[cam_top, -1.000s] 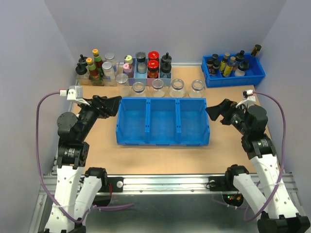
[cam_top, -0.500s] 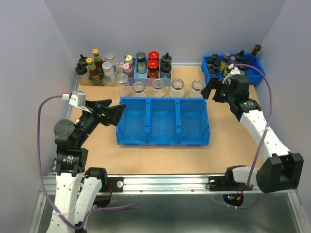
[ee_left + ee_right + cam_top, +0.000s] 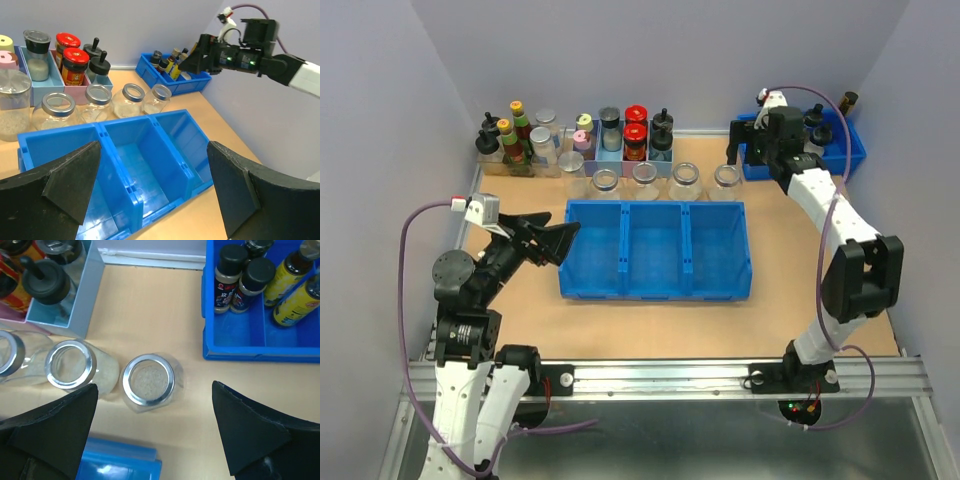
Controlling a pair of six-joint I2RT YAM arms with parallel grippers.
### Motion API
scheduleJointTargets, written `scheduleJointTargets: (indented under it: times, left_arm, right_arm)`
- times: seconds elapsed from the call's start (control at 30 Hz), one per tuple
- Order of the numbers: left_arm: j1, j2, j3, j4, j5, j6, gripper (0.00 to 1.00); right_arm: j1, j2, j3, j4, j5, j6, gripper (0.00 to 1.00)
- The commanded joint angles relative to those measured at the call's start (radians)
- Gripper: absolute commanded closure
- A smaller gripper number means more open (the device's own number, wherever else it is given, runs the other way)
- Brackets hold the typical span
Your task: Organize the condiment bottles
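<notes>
While the right gripper (image 3: pixel 740 152) hovers spread and empty above the end jar (image 3: pixel 148 381) at one o'clock of the blue bin (image 3: pixel 655 283), an off-centre drop could tip it against its nine-o'clock neighbour (image 3: pixel 70 365), with the left gripper (image 3: pixel 560 230) likewise spread.

Jars (image 3: pixel 148 380): clear glass, silver rims. Big bin (image 3: pixel 655 250): bright blue, plain. Small tray (image 3: pixel 260 335): same blue. Black-capped bottles (image 3: pixel 232 267): dark-bodied. Neighbouring bottles (image 3: pixel 295 295): yellow. Bench (image 3: pixel 620 320): light tan. Rack (image 3: pixel 87 290): pale blue. Red lids (image 3: pixel 68 40) on two back-row pots. Left pincer (image 3: pixel 153 150), right pincer (image 3: pixel 154 387): matte black. Right arm (image 3: pixel 825 203): white links, black joints. Walls (image 3: pixel 670 60): pale lavender.
</notes>
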Motion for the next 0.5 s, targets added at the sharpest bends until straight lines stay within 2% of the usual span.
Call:
scheduleJointTargets:
  times: [0.0, 0.2, 0.47]
  left_arm:
    - [-0.001, -0.029, -0.016, 0.003, -0.004, 0.01, 0.01]
    - [-0.001, -0.041, -0.019, -0.036, -0.011, 0.012, 0.01]
    - [-0.001, -0.044, -0.028, -0.052, -0.019, 0.021, 0.01]
  right_arm:
    - [0.006, 0.109, 0.152, -0.003, -0.049, -0.026, 0.0]
    - [0.004, 0.245, 0.273, -0.041, -0.068, -0.008, 0.0]
    - [0.004, 0.338, 0.265, -0.056, -0.071, -0.001, 0.0]
